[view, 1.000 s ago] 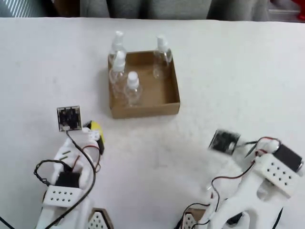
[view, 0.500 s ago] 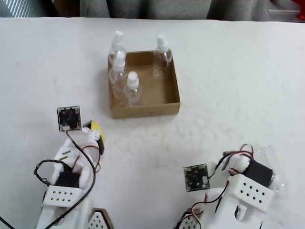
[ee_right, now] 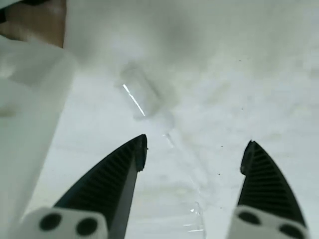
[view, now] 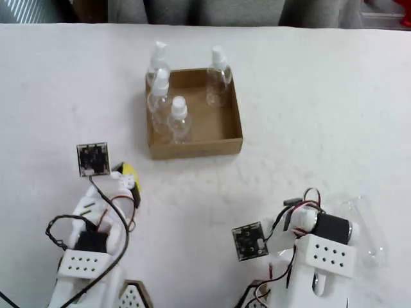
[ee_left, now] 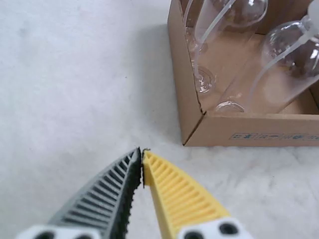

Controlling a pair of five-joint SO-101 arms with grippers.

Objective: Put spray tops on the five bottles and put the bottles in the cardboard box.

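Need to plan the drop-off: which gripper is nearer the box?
Left. The left gripper sits shut just off a corner of the box; the right gripper is open farther away, above a lying bottle.

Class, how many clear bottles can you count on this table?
5 bottles: three standing in the cardboard box, one at its far-left corner, one lying by the right tool.

We log a white worktop (view: pixel 321 96) across the frame; grey shapes (view: pixel 192 11) along the top edge, red patch (view: pixel 403 8) upper right.
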